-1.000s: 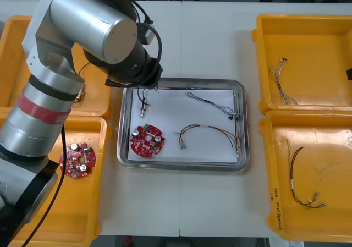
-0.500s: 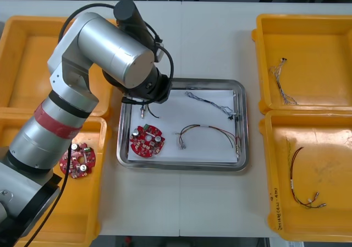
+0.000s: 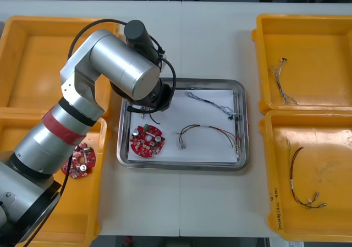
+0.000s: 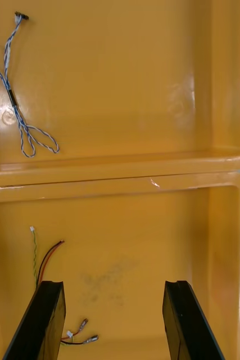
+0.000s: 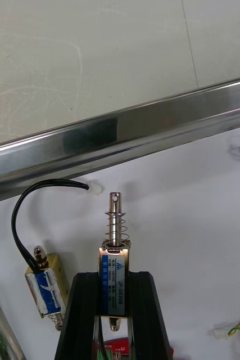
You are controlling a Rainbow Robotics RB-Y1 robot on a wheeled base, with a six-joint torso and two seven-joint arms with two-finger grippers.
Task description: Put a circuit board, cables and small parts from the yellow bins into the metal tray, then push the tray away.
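Note:
My left gripper [image 5: 114, 279] is shut on a small metal part [image 5: 114, 247] with a spring and pin, held just above the white inside of the metal tray [image 3: 243, 127], near its far left corner. A second small metal part [image 5: 45, 284] with a black cable [image 5: 30, 202] lies beside the fingers. The tray holds a round red circuit board [image 3: 147, 140], a blue and white cable [image 3: 209, 100] and a red and yellow cable [image 3: 208, 130]. My right gripper [image 4: 114, 288] is open over the near right yellow bin [image 4: 221, 236].
Another circuit board [image 3: 78, 160] lies in the near left yellow bin [image 3: 33, 225]. The far right bin [image 3: 330, 32] holds a blue and white cable [image 3: 281, 83]; the near right bin holds a dark cable [image 3: 300, 182]. My left arm [image 3: 118, 65] covers the tray's far left corner.
My left arm has swung right and lower over the tray's far left corner, carrying the small metal part down toward the white inside. The tray's other contents have not moved.

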